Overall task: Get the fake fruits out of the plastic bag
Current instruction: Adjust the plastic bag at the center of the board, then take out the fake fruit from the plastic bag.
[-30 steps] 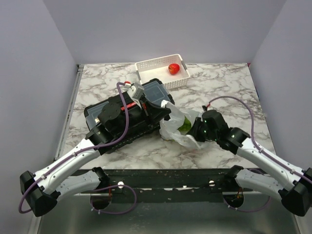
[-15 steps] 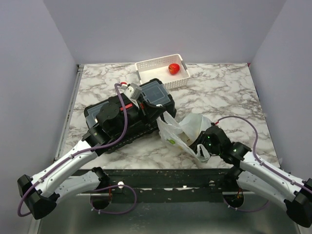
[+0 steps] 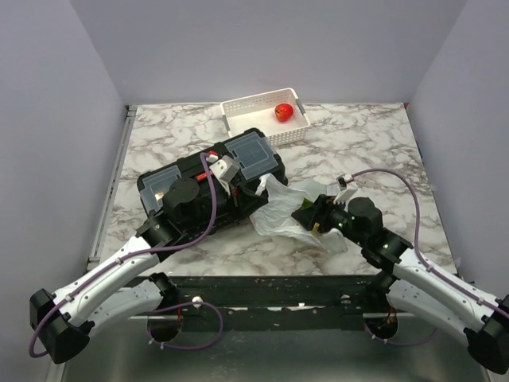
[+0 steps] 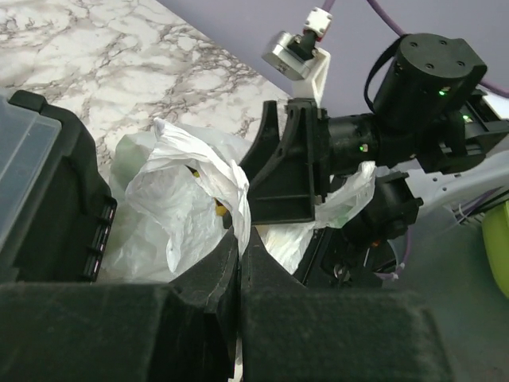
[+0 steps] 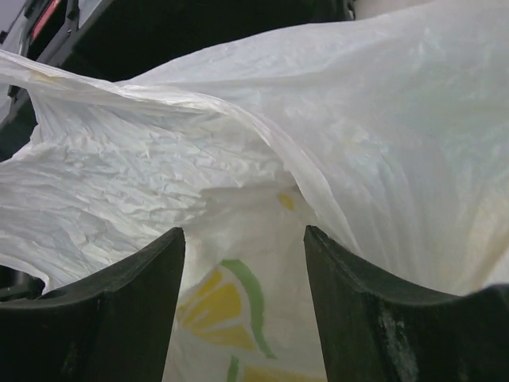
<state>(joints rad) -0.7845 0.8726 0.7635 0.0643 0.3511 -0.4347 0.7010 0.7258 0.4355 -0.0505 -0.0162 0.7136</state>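
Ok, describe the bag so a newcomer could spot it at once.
On the marble table, find the black toolbox. The bag is bunched up at its right end. It is thin, crinkly white plastic with yellow-green print, unlike the rigid perforated basket behind.

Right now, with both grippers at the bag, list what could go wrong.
1. The left gripper is shut on a thin fold of the plastic bag; a hard pull might tear the film or let it slip out.
2. The right gripper is open, facing crumpled film, with no fruit clearly in view; closing may catch only plastic.
3. The bag lies right beside the black toolbox, so it could snag there.
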